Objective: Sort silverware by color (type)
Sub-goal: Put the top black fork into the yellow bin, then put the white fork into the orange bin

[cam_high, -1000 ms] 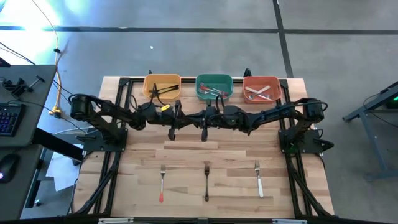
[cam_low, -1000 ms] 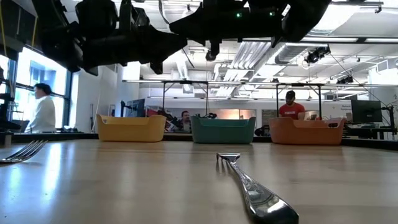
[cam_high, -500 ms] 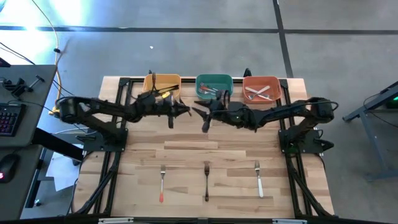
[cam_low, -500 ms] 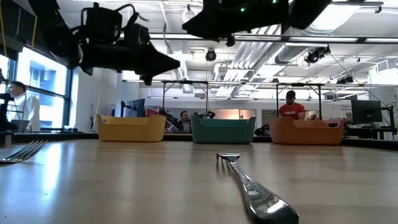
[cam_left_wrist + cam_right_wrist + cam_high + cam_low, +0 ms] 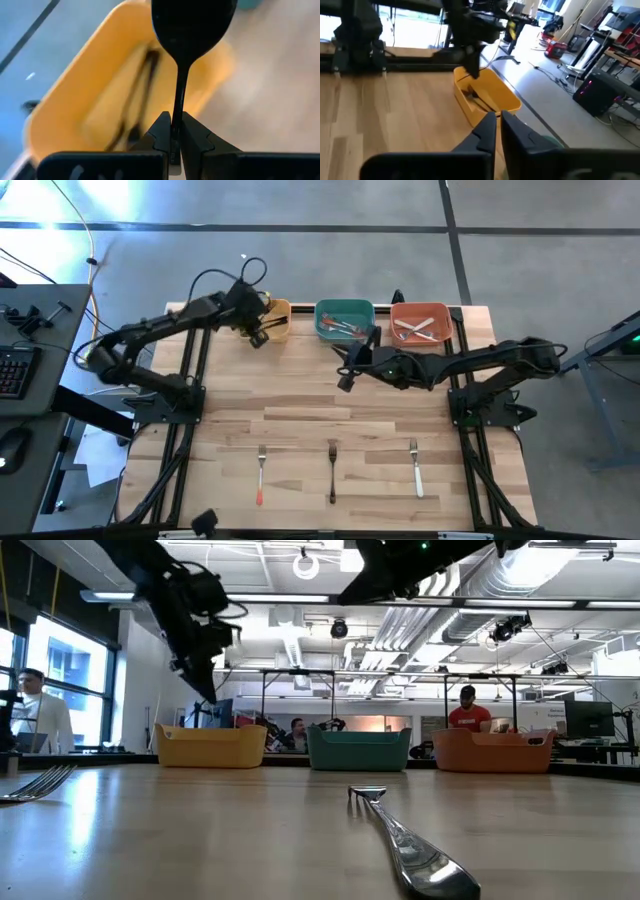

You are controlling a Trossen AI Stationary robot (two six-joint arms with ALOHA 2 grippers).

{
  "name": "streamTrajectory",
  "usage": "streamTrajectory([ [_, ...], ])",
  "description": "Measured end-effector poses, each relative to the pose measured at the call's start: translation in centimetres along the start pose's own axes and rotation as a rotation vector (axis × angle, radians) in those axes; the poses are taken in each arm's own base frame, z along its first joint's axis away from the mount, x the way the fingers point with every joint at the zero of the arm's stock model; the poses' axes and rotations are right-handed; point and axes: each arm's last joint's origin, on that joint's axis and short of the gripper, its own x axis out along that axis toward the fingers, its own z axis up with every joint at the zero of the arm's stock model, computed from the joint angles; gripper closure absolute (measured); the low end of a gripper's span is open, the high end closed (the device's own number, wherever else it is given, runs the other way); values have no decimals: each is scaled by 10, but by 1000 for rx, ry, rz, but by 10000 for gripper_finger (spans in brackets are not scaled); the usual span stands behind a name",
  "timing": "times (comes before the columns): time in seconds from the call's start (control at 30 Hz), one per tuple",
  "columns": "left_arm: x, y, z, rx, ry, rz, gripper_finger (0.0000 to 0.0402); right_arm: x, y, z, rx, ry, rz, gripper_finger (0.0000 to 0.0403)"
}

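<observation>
My left gripper [image 5: 258, 333] hangs over the near edge of the yellow bin [image 5: 270, 315], shut on a black spoon [image 5: 192, 20]. Black-handled utensils [image 5: 137, 95] lie in that bin. My right gripper [image 5: 345, 378] hovers above the table just in front of the green bin [image 5: 345, 320], its fingers shut with nothing visible between them [image 5: 498, 120]. Three forks lie flat in a row near the table's near edge: a red-handled one [image 5: 260, 475], a black-handled one [image 5: 332, 470] and a white-handled one [image 5: 415, 468]. My left gripper pinches the spoon's thin black handle [image 5: 178, 100] between its two fingers, the handle running on in line with them. The spoon's bowl [image 5: 192, 20] sticks out beyond the fingertips. The spoon is lifted clear, above the yellow bin [image 5: 75, 105].
The orange-red bin [image 5: 420, 322] holds white-handled pieces and the green bin holds red-handled ones; all three bins stand in a row at the far edge. Black frame rails [image 5: 190, 390] run along both table sides. Bare wood lies between bins and forks. People show in the room behind.
My left gripper has swung from above the table's middle toward the far-left, to the yellow bin, tipping downward with the spoon. My right gripper has shifted slightly right and toward the far edge, in front of the green bin. The three forks have stayed put.
</observation>
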Motion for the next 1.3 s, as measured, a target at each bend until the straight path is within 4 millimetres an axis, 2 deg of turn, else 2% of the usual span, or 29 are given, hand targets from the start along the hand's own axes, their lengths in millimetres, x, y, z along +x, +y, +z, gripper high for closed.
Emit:
streamTrajectory([
  [0.17,29,15,11,9,104,60,394,-2,4,-6,-17,55,17,397],
  [0.37,62,15,11,69,209,31,394,-3,5,-13,-37,125,20,401],
  [0.57,73,12,3,98,290,7,371,-3,5,-15,-45,143,22,402],
  [0.77,69,12,5,99,275,10,345,-4,5,-19,-51,177,24,402],
  [0.93,57,8,11,111,201,22,354,-7,6,-27,-43,256,-6,403],
  [1.17,30,-9,4,27,-75,52,398,-29,26,-37,56,348,-38,403],
  [1.3,17,-27,-12,-10,-254,-2,397,-47,40,-46,165,429,-43,403],
])
